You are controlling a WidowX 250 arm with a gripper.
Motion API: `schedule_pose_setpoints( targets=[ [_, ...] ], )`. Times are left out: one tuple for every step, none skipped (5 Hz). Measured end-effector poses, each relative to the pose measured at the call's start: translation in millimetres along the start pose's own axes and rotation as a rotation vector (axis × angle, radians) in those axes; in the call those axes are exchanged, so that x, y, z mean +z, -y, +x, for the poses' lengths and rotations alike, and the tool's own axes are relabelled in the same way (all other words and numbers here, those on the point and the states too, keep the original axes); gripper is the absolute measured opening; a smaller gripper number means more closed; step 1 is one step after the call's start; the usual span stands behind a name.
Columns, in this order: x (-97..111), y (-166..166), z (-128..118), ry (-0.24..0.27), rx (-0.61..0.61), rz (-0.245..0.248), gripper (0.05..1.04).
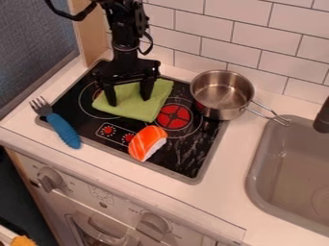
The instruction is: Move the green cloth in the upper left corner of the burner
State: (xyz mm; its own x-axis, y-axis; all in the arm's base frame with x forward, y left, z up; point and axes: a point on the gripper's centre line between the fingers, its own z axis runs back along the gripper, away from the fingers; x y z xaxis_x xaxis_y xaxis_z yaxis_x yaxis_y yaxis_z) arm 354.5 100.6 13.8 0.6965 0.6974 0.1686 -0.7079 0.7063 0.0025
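The black gripper [130, 98] hangs over the upper left part of the black burner plate [183, 156], its two fingers spread apart. Under and between the fingertips lies the green cloth [142, 108], flat on the plate and reaching from the left ring toward the middle. Both fingertips are at the cloth's surface; whether they press on it I cannot tell. The cloth's upper edge is partly hidden behind the gripper.
A steel pot [222, 94] stands on the plate's upper right corner, handle toward the sink [257, 166]. An orange-and-white sushi toy [147, 142] lies below the cloth. A blue-handled fork [62, 129] rests at the plate's left edge. Behind is a tiled wall.
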Motion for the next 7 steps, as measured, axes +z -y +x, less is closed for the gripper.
schedule_pose_setpoints(
  targets=[
    [-4.3, 4.8, 7.0, -0.004, 0.000, 0.005, 1.001],
    [-6.4, 8.8, 17.5, -0.003, 0.001, 0.012, 1.001],
    [-8.9, 12.2, 34.0, 0.003, 0.004, 0.030, 1.001],
    [-12.3, 11.6, 59.1, 0.015, 0.030, 0.045, 1.001],
    [-15.4, 10.5, 77.7, 0.020, 0.058, 0.051, 1.000],
    [-18.0, 7.1, 89.5, 0.022, 0.081, 0.055, 1.000],
    [-18.7, 6.1, 89.3, 0.022, 0.080, 0.057, 1.000]
  ],
)
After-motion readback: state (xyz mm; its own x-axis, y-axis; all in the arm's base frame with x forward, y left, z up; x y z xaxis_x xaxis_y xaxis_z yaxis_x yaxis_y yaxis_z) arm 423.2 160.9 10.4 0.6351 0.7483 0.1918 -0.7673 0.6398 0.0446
